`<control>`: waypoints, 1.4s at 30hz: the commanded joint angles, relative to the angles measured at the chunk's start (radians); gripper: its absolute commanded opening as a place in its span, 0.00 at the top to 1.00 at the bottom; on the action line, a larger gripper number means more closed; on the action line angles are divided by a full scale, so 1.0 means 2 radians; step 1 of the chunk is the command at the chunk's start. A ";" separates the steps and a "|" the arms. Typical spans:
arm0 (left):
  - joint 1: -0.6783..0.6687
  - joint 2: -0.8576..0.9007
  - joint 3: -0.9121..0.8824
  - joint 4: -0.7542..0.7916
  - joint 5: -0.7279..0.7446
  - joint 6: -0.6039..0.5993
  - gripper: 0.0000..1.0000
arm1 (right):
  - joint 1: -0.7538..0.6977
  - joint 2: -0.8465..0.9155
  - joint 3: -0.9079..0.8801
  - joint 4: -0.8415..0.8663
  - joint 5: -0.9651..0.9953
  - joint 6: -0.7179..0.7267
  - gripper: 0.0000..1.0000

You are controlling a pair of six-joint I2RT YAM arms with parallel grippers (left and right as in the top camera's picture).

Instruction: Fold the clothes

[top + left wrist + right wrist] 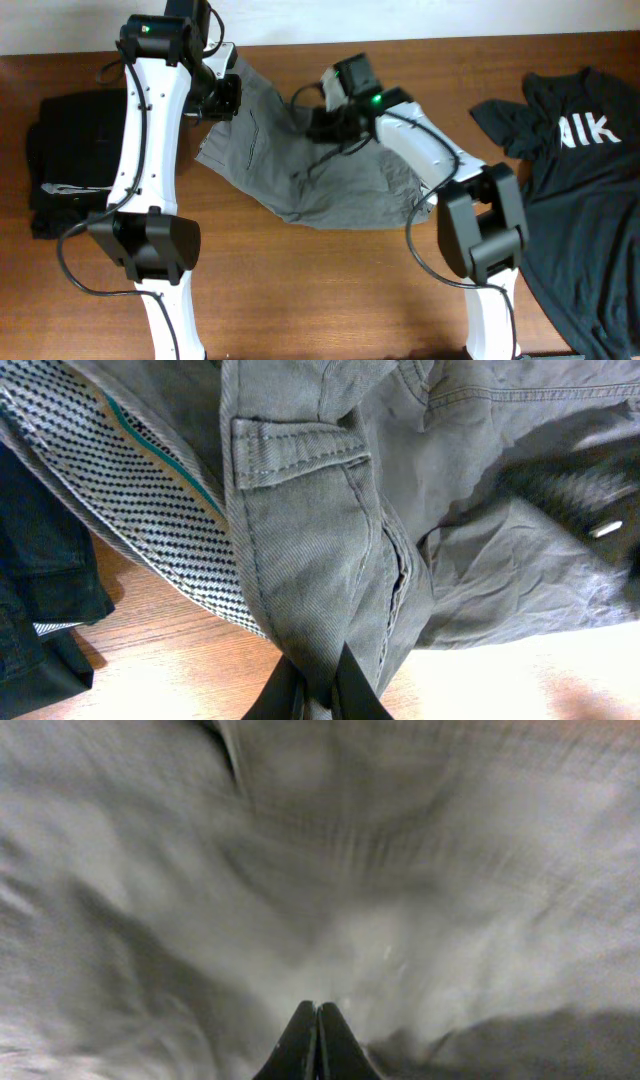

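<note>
Overhead, the shorts (310,175) lie crumpled at mid-tabletop (330,290). The left gripper (320,685) pinches their waistband. The right gripper (318,1040) is closed against cloth, hold unclear. Likely the flattening step: next, draw the ends apart.

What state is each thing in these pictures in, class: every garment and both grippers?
grey shorts: crumpled, not yet folded.
left gripper: shut on the grey shorts, near a belt loop.
right gripper: shut, against the shorts' cloth; grip unclear.
dark T-shirt: spread out, unfolded.
dark clothes pile: folded, stacked.
</note>
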 commanded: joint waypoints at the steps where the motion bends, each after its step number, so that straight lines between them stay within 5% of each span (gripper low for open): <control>1: 0.002 0.002 0.014 0.000 0.002 -0.005 0.99 | -0.004 -0.008 0.007 0.012 -0.008 -0.003 0.96; 16: 0.002 0.002 0.014 0.001 0.002 -0.006 0.99 | 0.029 0.093 0.007 0.103 0.023 0.000 0.96; 24: 0.002 0.002 0.014 0.000 0.002 -0.020 0.99 | 0.021 0.076 0.015 0.095 0.029 -0.005 0.96; 31: 0.002 0.002 0.014 -0.002 0.002 -0.021 0.99 | -0.031 -0.006 0.047 -0.072 0.038 -0.062 0.96; 37: 0.002 0.001 0.023 -0.011 0.002 -0.028 0.99 | -0.082 -0.051 0.047 -0.236 0.172 -0.076 0.96; 42: -0.005 0.001 0.062 -0.035 0.001 -0.037 0.99 | -0.122 -0.047 0.039 -0.286 0.175 -0.108 0.96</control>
